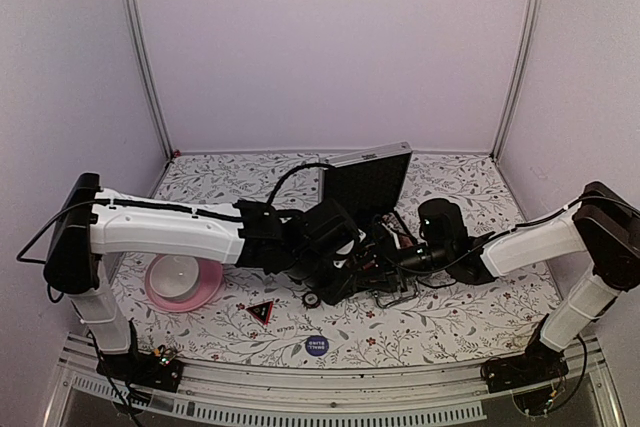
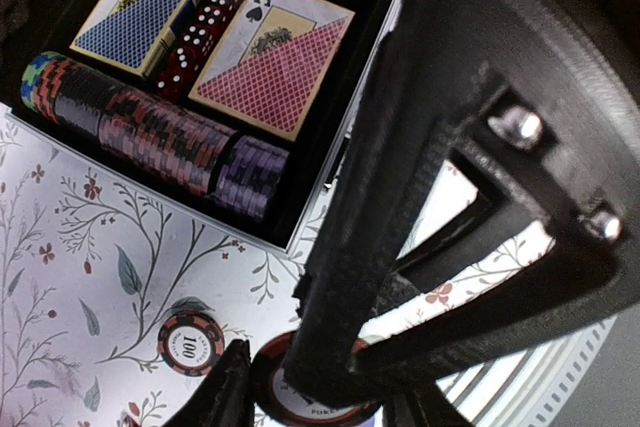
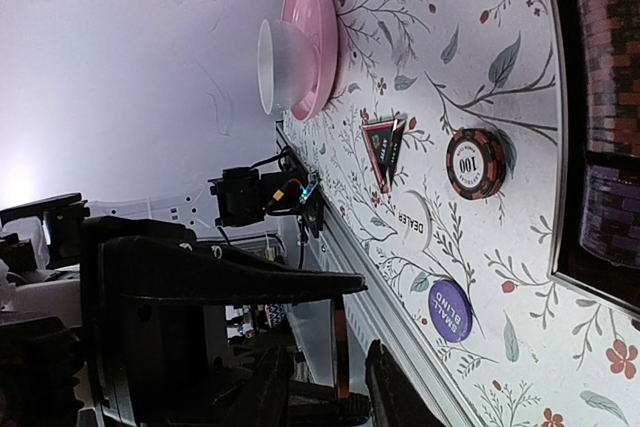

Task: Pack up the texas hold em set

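The silver case (image 1: 368,182) stands open mid-table. Its black tray (image 2: 330,162) holds a blue card deck (image 2: 140,12), a red card deck (image 2: 270,62), red dice (image 2: 200,32) and a row of striped poker chips (image 2: 150,132). My left gripper (image 2: 325,409) is shut on a red-rimmed chip (image 2: 300,403) just in front of the case. My right gripper (image 3: 335,392) straddles that same chip (image 3: 341,347), seen edge-on, with a gap on each side. A loose "100" chip (image 3: 476,162), the red-black triangle (image 3: 385,147) and the blue disc (image 3: 450,309) lie on the table.
A pink plate (image 3: 315,42) with a white bowl (image 3: 280,65) sits at the left. A white dealer disc (image 3: 413,220) lies between the triangle and the blue disc. Both arms meet at the case's front edge (image 1: 355,272).
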Motion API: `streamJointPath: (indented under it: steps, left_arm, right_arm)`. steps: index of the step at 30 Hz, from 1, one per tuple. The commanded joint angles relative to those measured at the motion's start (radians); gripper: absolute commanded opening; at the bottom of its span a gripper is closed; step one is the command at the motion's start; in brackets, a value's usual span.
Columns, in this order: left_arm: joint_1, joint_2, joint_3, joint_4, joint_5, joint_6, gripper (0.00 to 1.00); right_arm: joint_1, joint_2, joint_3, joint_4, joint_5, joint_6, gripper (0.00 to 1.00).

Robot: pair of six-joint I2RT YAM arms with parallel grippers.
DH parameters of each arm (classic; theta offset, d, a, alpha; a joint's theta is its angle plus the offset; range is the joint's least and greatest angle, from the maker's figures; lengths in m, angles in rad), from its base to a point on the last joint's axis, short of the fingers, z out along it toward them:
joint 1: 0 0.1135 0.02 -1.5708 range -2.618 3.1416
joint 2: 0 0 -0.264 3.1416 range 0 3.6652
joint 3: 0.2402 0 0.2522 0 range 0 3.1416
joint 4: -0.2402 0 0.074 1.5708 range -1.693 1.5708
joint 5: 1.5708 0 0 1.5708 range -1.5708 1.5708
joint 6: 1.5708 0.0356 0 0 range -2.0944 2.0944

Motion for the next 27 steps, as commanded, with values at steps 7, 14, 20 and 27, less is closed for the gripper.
streamJointPath:
  steps: [7,14,20,27]
  left_arm:
    - [-0.024,-0.056,0.009,0.055,0.005,0.030,0.00]
    - [-0.026,-0.054,0.007,0.057,-0.002,0.031,0.00]
    - [-0.026,-0.058,0.006,0.059,-0.008,0.032,0.00]
    - [-0.026,-0.081,-0.021,0.079,-0.024,0.029,0.30]
  right_arm:
    - [0.008,0.035,-0.009,0.078,-0.042,0.019,0.23]
    - [0.008,0.032,-0.011,0.090,-0.051,0.023,0.14]
    - [0.008,0.031,-0.012,0.097,-0.052,0.023,0.04]
    - [0.005,-0.037,-0.033,0.098,0.027,0.015,0.02]
